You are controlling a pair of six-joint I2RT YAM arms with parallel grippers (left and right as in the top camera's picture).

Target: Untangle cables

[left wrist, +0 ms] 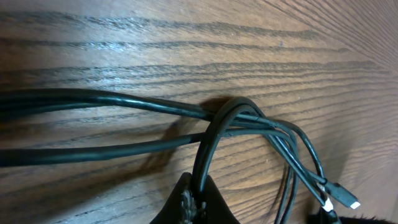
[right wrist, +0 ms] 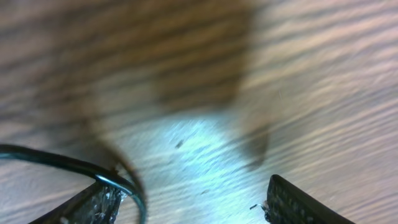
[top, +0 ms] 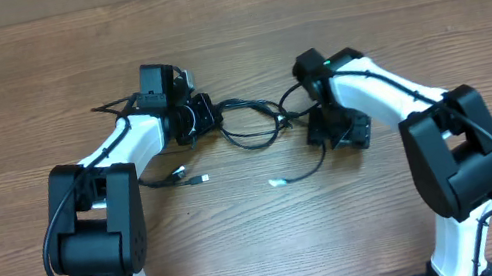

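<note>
So, left gripper (left wrist: 193,202): pressed together, pinching one strand of the cables (top: 251,122) right at its tips.
Right gripper (right wrist: 193,208): spread; a strand lies across one of its fingers (right wrist: 93,198), with nothing pinched between them.
Cables' place: strung between your two grippers, with the knot (left wrist: 231,117) just ahead of the left gripper's tips.
Loose ends: left plug end (top: 198,180) lies beside the left gripper, and right plug end (top: 277,182) lies off the right gripper's inner side.
Handling: light, limp and smooth, by my judgement; strands will likely slip through a loose pinch, and a hard pull would tighten the knot.
Where to grip: on a strand close beside the knot, not on a plug.
Long axis: the bundle runs from one gripper across to the other, and the strands fan out from the knot to both sides.
</note>
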